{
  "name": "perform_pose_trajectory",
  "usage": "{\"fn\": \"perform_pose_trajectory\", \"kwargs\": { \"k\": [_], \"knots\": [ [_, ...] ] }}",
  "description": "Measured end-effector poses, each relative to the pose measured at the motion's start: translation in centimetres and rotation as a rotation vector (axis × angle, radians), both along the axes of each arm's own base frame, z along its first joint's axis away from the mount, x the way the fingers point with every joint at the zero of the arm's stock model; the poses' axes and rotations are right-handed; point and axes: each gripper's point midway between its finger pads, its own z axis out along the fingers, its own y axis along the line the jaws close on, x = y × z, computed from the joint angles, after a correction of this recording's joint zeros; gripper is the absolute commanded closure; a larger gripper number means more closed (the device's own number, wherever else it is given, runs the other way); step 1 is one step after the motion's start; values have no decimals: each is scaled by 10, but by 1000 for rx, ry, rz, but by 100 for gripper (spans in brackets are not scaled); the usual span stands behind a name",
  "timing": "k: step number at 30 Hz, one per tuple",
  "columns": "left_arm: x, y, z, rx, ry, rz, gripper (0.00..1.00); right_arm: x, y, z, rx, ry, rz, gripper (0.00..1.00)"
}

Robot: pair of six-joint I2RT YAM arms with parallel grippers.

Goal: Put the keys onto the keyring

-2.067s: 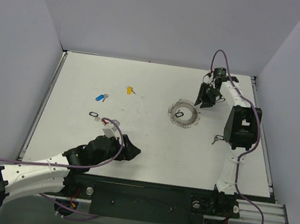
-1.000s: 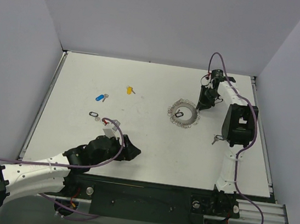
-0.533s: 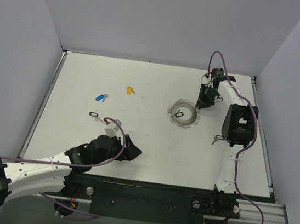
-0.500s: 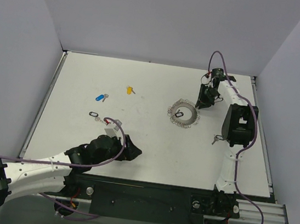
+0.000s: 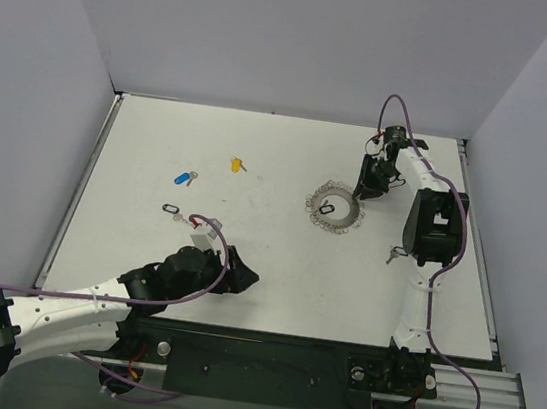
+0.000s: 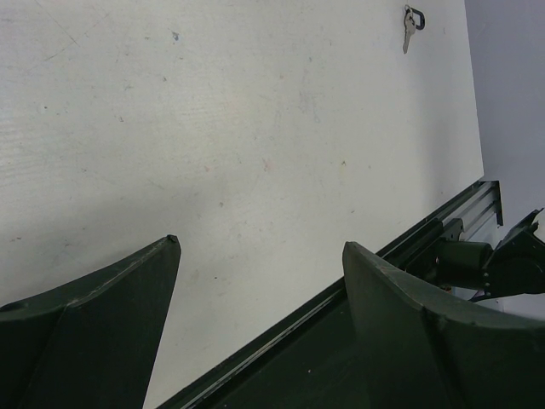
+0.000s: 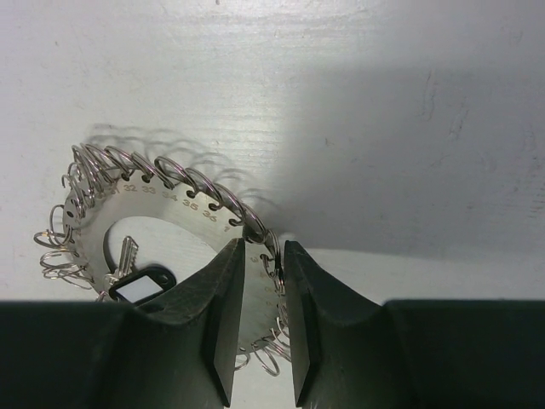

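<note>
One black-capped key (image 7: 140,285) is already sitting in the hollow of the keyring (image 7: 162,200), seemingly hooked on one of its wire loops. Over the last two seconds the right gripper (image 7: 264,245) has been creeping inward across the table (image 5: 277,255). Its narrow claw is now straddling a wire loop at the ring's outer edge, one finger over the numbered band, one just outside, still part open. That is looking like the start of a steadying hold for the next key. None of the loose keys has been shifting: the blue key (image 5: 185,178), yellow key (image 5: 237,165) and second black key (image 5: 171,209) are lying on the left half, a fifth key (image 5: 390,253) beside the right arm. The left gripper (image 6: 261,244) is hanging wide and empty near the front edge
</note>
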Motion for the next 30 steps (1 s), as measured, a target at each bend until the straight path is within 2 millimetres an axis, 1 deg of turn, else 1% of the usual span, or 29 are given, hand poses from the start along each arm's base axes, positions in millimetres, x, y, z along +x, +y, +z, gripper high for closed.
{"fn": "perform_pose_trajectory", "kwargs": {
  "k": [6,17,25,30],
  "knots": [
    [-1,-1,0,-5,7,1,13,1,3,1,16,-5,5,79],
    [-1,-1,-5,9,20,-2,13,4,3,4,21,-16,4,76],
    [-2,-1,-5,7,23,-8,12,6,-3,5,50,-14,-16,76],
    [-3,-2,-5,6,25,-11,13,7,-13,5,83,-13,-38,75]
  ]
}}
